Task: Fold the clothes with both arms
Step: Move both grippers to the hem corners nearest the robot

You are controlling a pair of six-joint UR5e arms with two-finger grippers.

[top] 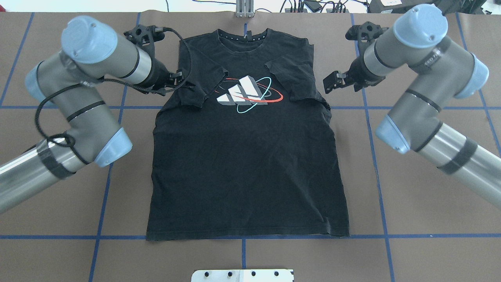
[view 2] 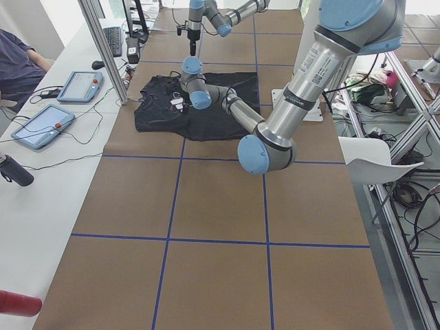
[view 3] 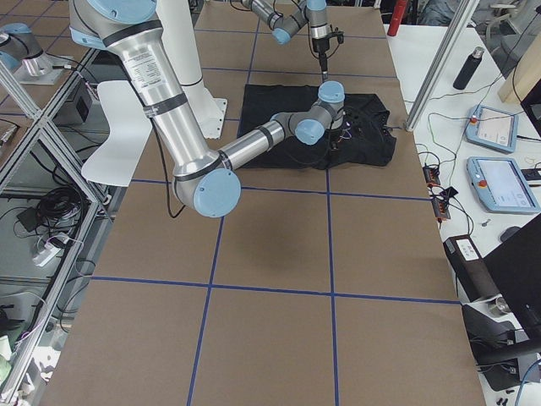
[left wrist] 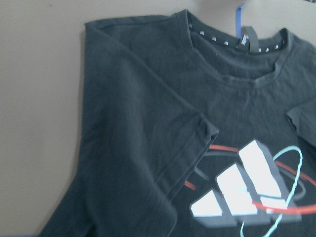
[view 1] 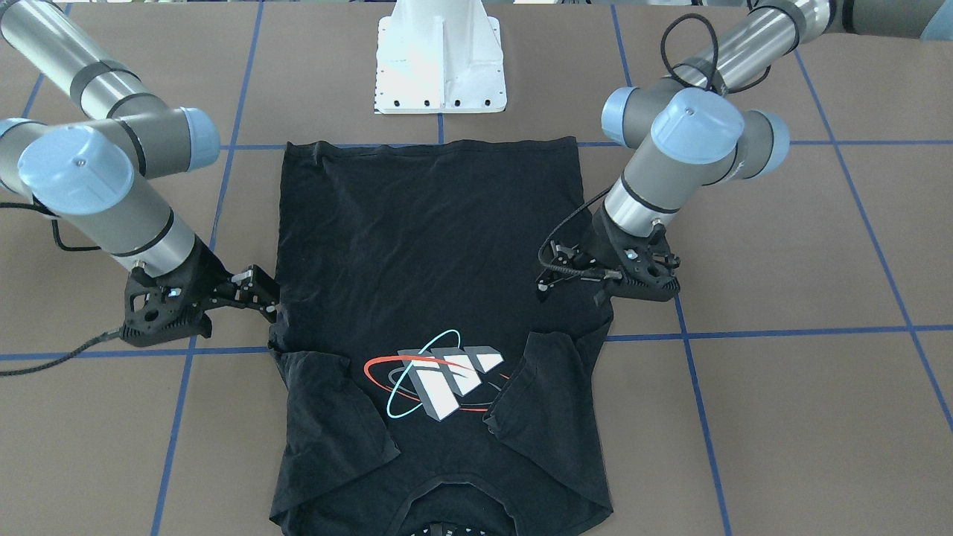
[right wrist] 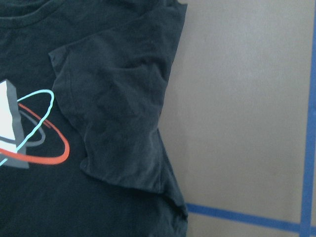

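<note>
On the brown table (top: 411,235), centre: one black T-shirt (top: 242,164), lying flat, printed side up. Collar at the far edge from the white pedestal base (view 1: 441,67), hem nearest it. White, red and cyan logo (top: 248,94) exposed on the chest. Both short sleeves turned inward onto the chest, one at each side of the logo, only the one on the left gripper's side just overlapping the print's edge. Cloth lightly wrinkled.

Left gripper (view 1: 572,294): well above the shirt's side edge at sleeve level, fingers apart, empty.

Right gripper (view 1: 266,295): at the opposite side edge, fingertips well above the cloth, fingers wide apart, empty.

Blue tape lines (top: 375,156): grid on the table covering.
</note>
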